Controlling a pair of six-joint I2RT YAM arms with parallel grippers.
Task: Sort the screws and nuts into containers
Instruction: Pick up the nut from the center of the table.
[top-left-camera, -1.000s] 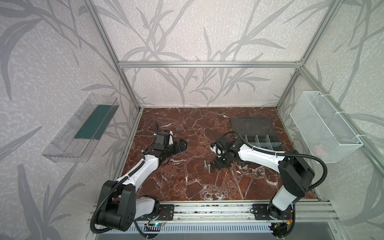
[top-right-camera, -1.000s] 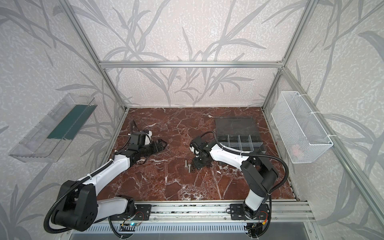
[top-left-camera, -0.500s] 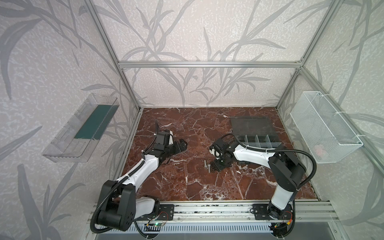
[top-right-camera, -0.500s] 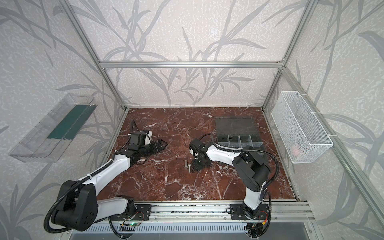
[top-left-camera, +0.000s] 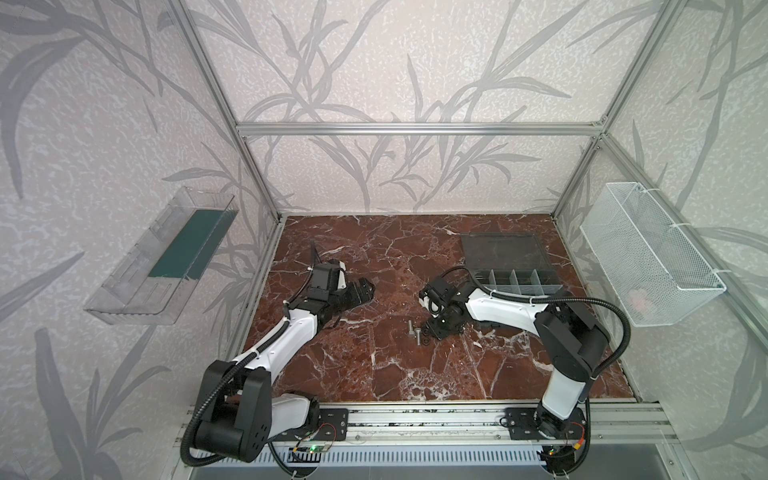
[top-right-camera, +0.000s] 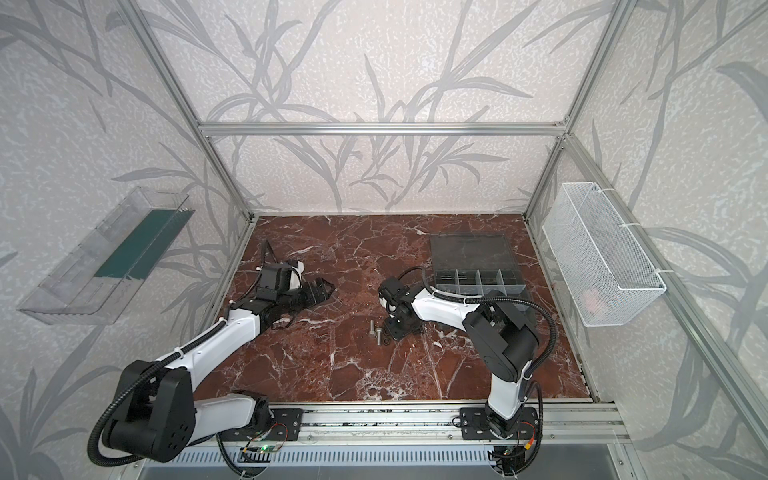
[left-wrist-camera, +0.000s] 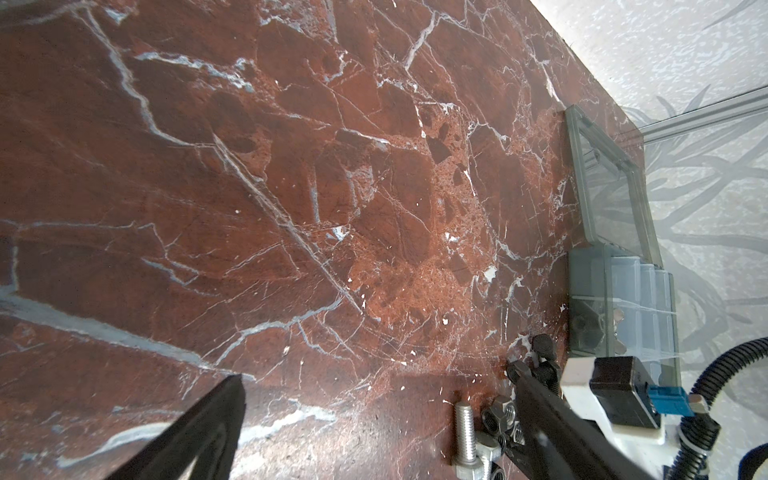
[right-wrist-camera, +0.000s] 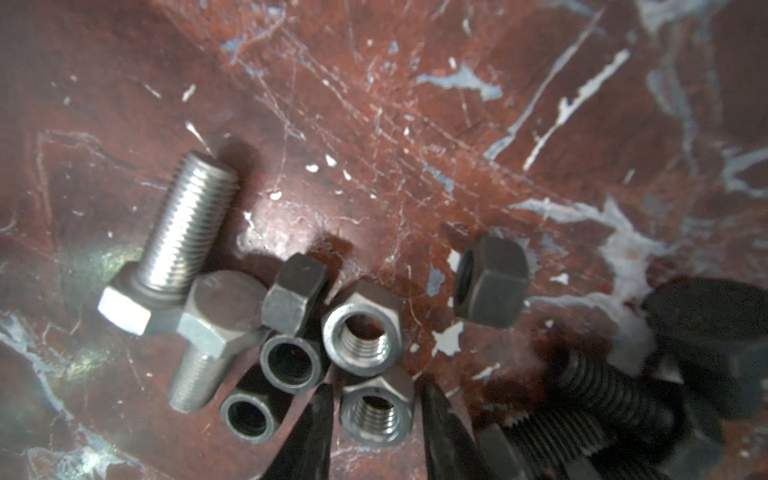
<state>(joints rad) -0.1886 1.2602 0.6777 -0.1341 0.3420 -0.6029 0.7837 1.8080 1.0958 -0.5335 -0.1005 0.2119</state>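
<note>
Where the nuts (right-wrist-camera: 297, 291) and screws (right-wrist-camera: 187, 232) lie heaped near the centre of the marble table (top-left-camera: 374, 249), the right gripper (right-wrist-camera: 376, 392) sets narrow jaws either side of one silver nut (right-wrist-camera: 376, 415); whether they press it is unclear. From the heap, the open containers (top-left-camera: 515, 277) sit at two o'clock, and the left gripper (top-left-camera: 362, 289), jaws wide, at ten o'clock.

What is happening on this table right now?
The right claw is down in the pile of screws and nuts, its jaws on either side of a silver nut; a firm grip is not certain. The left claw is open, off to the side, holding nothing. The organiser box stands with its lid open.
</note>
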